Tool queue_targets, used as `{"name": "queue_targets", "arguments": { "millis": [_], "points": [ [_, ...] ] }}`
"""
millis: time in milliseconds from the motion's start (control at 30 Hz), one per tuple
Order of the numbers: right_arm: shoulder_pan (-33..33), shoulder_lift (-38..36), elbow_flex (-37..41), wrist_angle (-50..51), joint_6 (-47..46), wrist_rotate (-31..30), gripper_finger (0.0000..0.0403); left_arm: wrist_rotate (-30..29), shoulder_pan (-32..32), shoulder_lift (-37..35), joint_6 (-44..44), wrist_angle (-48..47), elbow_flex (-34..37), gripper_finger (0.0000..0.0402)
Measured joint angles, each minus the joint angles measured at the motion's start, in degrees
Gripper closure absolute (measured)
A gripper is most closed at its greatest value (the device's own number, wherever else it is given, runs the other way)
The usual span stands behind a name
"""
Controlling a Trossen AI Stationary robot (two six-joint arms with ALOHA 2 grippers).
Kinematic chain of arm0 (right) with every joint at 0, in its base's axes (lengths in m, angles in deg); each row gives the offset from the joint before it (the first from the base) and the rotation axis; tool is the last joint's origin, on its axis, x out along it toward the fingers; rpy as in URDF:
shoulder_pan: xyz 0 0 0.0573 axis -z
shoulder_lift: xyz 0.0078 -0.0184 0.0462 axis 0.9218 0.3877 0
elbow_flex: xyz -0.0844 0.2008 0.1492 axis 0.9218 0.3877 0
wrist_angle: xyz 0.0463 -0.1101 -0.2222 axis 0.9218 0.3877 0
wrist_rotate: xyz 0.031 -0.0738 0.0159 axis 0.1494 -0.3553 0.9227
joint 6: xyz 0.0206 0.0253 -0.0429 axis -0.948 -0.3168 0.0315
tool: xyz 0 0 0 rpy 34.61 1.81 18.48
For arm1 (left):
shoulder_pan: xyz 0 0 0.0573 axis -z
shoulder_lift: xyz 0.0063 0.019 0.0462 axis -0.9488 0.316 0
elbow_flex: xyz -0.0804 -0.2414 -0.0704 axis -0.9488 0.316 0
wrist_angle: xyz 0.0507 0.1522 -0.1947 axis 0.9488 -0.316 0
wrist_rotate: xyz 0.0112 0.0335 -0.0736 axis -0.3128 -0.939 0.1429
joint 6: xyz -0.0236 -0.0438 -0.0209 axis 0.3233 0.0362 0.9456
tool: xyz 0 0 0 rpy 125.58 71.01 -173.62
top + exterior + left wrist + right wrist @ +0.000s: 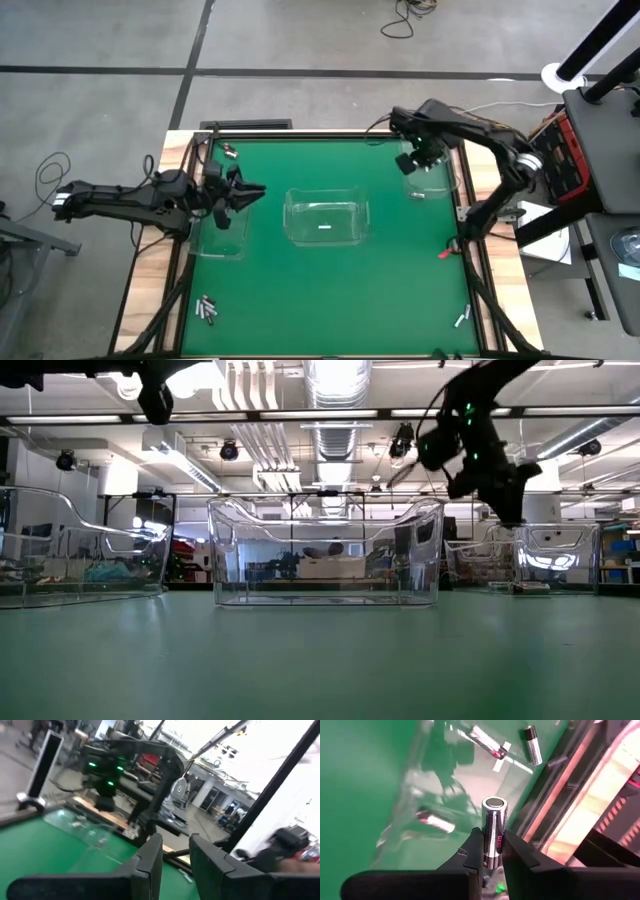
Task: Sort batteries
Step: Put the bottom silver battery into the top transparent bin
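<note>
My right gripper (492,845) is shut on a silvery battery (494,822) above the clear right bin (432,178), where other batteries (485,741) lie on the floor. In the low view this gripper (497,485) hangs above that bin (520,560). My left gripper (243,193) hovers over the clear left bin (215,228); its fingers (150,857) stand slightly apart with nothing between them. No battery lies in the middle bin (325,218). Loose batteries lie on the green mat at the near left (207,310), near right (461,319) and far left (229,150). My right gripper pinches the battery's cylindrical side (493,851) between its two fingers. The battery lies along the fingers, and its flat end (495,803) sticks out past the fingertips. It is lifted clear above the right bin.
A small red object (445,252) lies at the mat's right edge. A wooden frame (180,250) borders the green mat. The mat between the bins and the near edge holds only the loose batteries and the red object.
</note>
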Motion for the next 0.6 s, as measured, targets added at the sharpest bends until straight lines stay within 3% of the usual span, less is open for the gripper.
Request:
{"name": "queue_targets", "arguments": {
  "millis": [333, 600],
  "points": [
    [7.4, 11.5, 0.0, -3.6, 6.6, 3.0, 0.0365, 0.0, 0.4, 1.6, 6.2, 0.0, 0.0, 0.0324],
    [11.0, 14.2, 1.1, -7.4, 6.0, 7.5, 0.0365, -0.1, 0.5, 2.3, 8.1, 0.0, 0.0, 0.0324]
  ]
}}
